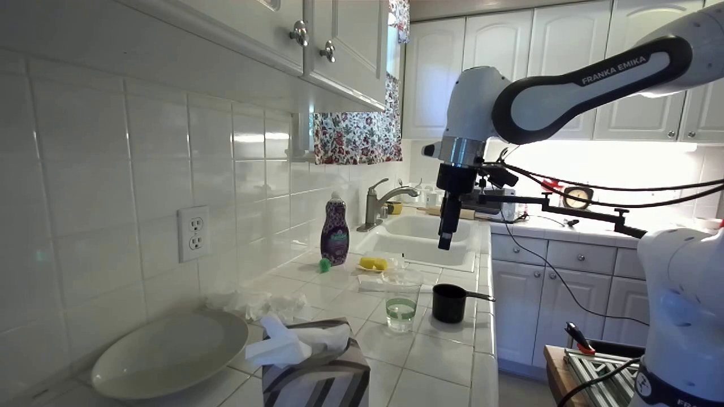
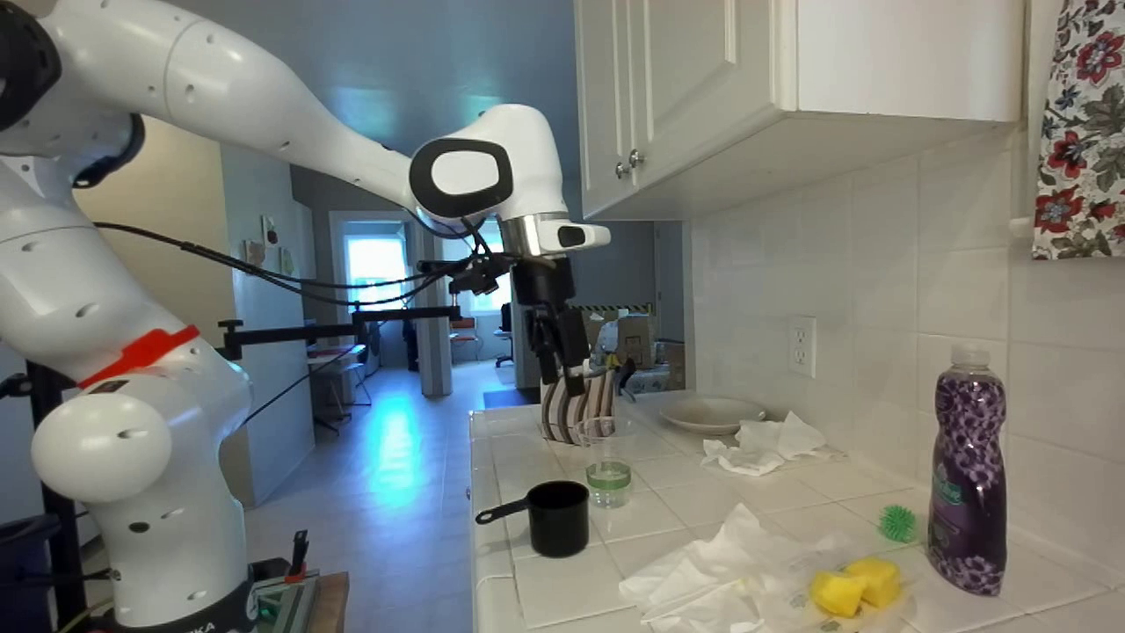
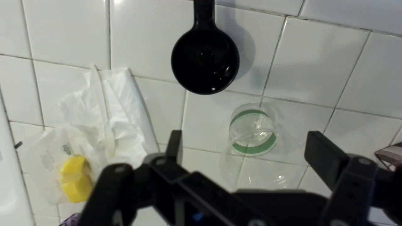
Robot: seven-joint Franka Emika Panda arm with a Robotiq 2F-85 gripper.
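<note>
We see the claw (image 3: 246, 147) spread wide, empty — clear cup (image 3: 254, 142) below it, 5 o'clock of the black measuring cup (image 3: 205, 62) in wrist view; we'd guess light, slick, easily squashed — best held mid-wall, lightly, above the green band (image 3: 257, 149)

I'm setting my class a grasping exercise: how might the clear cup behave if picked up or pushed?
The clear cup may flex when squeezed, since its see-through wall looks thin. It could tip if pushed near the top, as its base looks narrower than its rim.
</note>
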